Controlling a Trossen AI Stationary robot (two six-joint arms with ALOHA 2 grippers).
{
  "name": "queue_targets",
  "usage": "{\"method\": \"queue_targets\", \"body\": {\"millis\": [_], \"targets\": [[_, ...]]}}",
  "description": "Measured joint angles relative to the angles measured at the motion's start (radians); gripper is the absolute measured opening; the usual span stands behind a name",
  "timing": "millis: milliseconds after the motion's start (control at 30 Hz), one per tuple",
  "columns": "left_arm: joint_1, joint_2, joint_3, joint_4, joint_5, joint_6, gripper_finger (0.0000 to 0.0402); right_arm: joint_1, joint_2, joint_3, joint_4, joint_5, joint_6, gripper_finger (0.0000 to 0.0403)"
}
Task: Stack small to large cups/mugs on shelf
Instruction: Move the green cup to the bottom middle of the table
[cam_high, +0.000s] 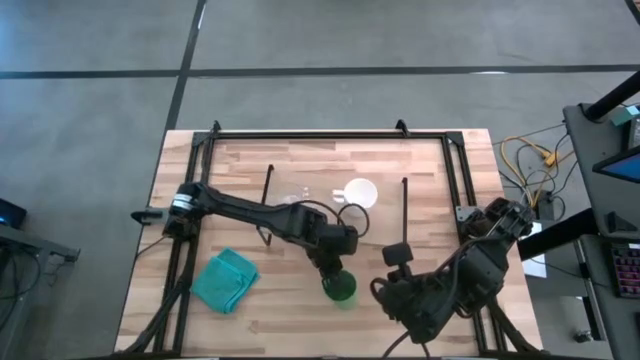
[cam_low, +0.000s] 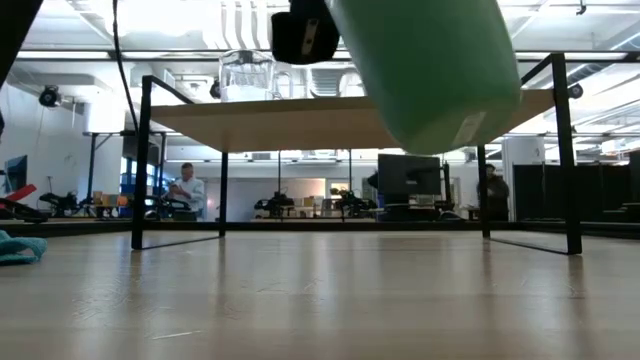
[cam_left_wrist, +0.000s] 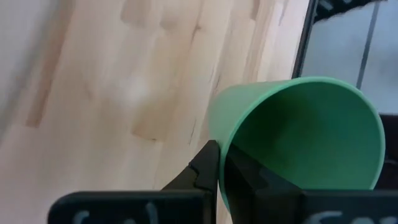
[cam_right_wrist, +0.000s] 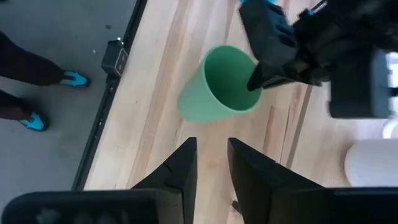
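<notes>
Gripping the green cup (cam_high: 341, 288) by its rim, the left gripper (cam_high: 333, 268) holds it off the table (cam_high: 420, 170), tilted, near the front edge and clear of the shelf (cam_low: 300, 112). Left wrist view: one finger (cam_left_wrist: 205, 163) sits outside the cup wall, the other inside the mouth, pinched on the rim. Low view shows the cup hanging above the table surface, in front of the shelf board, w/ nothing under it.

White mug (cam_high: 360, 191) and glass cup (cam_low: 246, 74) both stand on the shelf, near each other, glass to the mug's left in the high view. Mug is apart from the green cup.

Right gripper (cam_right_wrist: 210, 163) hovers at the front right of the table, fingers parted a narrow bit, empty, pointing toward the green cup but not touching it.

Teal cloth (cam_high: 224, 280) lies folded on the table front left, well apart from the cups.
</notes>
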Motion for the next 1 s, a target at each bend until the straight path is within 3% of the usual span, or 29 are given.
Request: {"method": "queue_targets", "body": {"millis": [600,1000], "targets": [[-0.075,0.011,-0.018,-0.006,-0.112,-0.084,0.0000,0.000,-0.019,-0.001,0.000,0.000,-0.004,0.0083],[-0.104,0.011,-0.130,-0.006,-0.164,-0.155,0.0000,0.000,-0.019,-0.001,0.000,0.000,-0.006,0.0082]]}}
